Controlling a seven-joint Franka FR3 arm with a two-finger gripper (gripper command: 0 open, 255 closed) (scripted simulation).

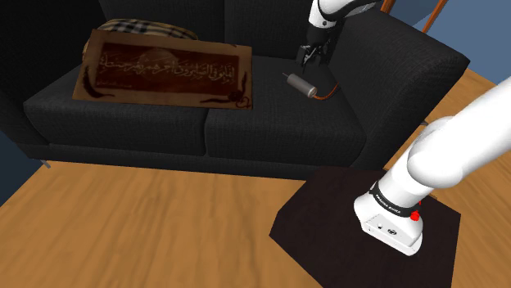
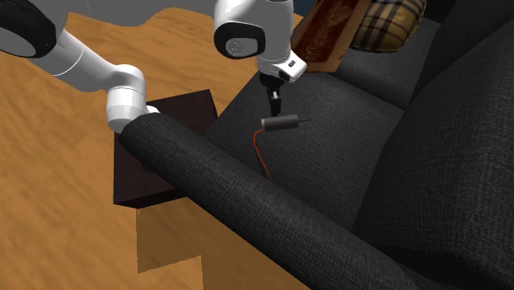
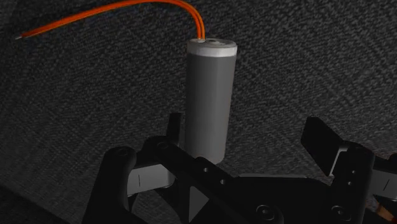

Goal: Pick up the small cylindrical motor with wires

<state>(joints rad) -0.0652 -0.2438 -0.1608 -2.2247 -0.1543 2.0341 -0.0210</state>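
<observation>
a: where is the little motor (image 1: pixel 300 84)?
b: it lies flat on the black sofa seat (image 1: pixel 270 131), on the cushion next to the arm rest (image 1: pixel 393 69). it is a grey tube. its orange wires (image 3: pixel 127 7) come out of one end and curl toward the arm rest.
a: and the claw (image 3: pixel 247 137)?
b: it hangs just over the motor and points down. its two fingers are apart. in the wrist view the motor sits between them, close beside one finger, with a wide gap to the other. i can't tell if the near finger touches it. nothing is squeezed.
a: what is close by?
b: a brown board with writing (image 1: pixel 164 74) lies on the other cushion. its end is near the line between the two cushions, apart from the motor. a checked pillow (image 1: pixel 147 29) peeks out behind the board.
a: is there room to move?
b: there is bare seat all round the motor. the back rest is behind the claw, and the arm rest is on one side. the front edge of the seat is well away. the dark box stand (image 1: pixel 327 221) sits on the wood floor (image 1: pixel 123 221), just beside the arm rest.
</observation>
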